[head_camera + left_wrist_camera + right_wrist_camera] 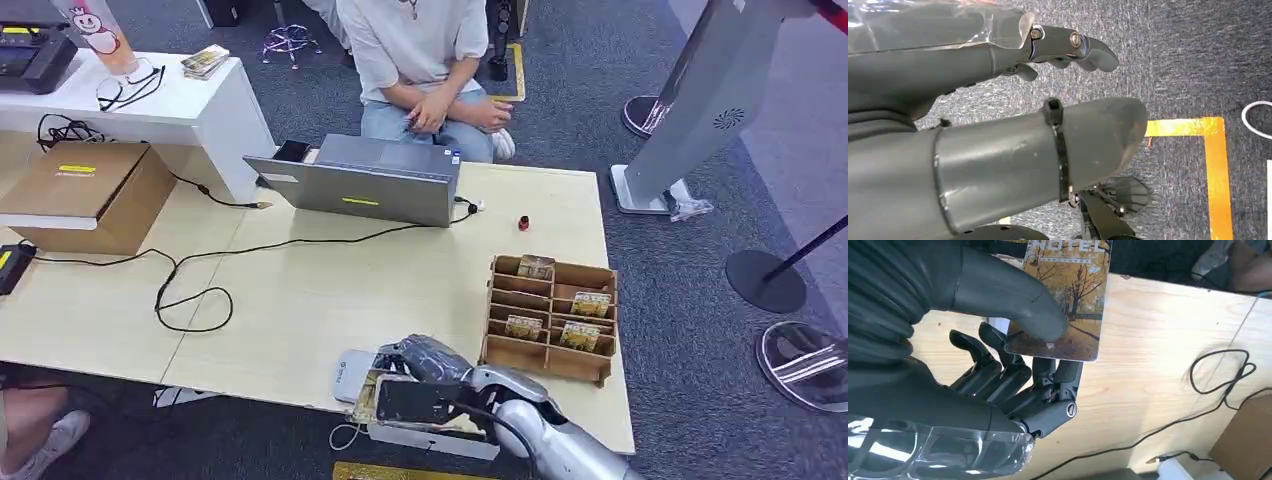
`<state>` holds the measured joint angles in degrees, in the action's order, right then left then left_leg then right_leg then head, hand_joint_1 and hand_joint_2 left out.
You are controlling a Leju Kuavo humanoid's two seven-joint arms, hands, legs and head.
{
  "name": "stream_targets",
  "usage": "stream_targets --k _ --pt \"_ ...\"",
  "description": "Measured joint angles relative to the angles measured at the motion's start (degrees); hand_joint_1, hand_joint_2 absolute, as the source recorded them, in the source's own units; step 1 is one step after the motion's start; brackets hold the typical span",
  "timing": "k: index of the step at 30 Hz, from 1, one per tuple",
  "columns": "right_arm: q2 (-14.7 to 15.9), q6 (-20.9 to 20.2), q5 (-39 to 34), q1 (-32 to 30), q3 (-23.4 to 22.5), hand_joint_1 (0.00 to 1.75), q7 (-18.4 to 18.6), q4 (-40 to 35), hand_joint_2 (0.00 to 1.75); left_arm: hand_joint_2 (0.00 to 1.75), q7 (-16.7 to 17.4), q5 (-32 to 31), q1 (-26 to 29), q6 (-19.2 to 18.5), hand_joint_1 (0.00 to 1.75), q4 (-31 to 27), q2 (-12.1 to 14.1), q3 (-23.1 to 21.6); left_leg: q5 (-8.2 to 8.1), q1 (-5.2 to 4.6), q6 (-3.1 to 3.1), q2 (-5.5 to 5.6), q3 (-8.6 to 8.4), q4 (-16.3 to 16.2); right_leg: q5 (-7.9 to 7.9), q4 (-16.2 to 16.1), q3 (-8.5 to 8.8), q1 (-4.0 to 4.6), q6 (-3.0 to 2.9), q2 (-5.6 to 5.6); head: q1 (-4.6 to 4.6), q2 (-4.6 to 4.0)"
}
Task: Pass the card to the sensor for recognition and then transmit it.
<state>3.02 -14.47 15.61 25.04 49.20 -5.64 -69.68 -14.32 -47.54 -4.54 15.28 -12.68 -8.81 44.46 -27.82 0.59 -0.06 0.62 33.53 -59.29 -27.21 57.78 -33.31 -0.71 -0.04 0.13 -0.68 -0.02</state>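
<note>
One card (1064, 300), printed with autumn trees, sits pinched between the right hand's (1013, 360) thumb and fingers, above the pale worktop (330, 290) at its near edge, over the white sensor (352, 372). Just right stands one wooden rack (550, 318) holding four more cards. The left hand (998, 125) hangs over carpet, fingers apart, holding nothing

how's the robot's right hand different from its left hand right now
The right hand pinches a card printed with autumn trees between thumb and fingers; the left hand holds nothing, fingers apart. The right hand is above the light wooden table near the front edge; the left hand hangs over grey carpet. Both are dark grey with a thick thumb.
</note>
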Motion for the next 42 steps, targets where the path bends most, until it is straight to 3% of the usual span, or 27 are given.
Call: stream_targets --k 27,42 --pt "-4.9 1.2 0.7 3.3 1.2 1.75 1.2 5.6 1.75 0.00 1.6 -0.9 -0.3 -1.0 0.00 0.0 0.0 0.0 0.00 0.00 0.00 0.00 0.00 0.0 0.00 0.0 0.00 0.00 0.00 0.00 0.00 0.00" --pt "-7.4 3.1 2.2 4.4 3.8 1.75 2.1 12.4 1.75 0.00 1.7 -1.0 -0.5 -1.4 0.00 0.0 0.1 0.0 0.00 0.00 0.00 0.00 0.00 0.0 0.00 0.0 0.00 0.00 0.00 0.00 0.00 0.00"
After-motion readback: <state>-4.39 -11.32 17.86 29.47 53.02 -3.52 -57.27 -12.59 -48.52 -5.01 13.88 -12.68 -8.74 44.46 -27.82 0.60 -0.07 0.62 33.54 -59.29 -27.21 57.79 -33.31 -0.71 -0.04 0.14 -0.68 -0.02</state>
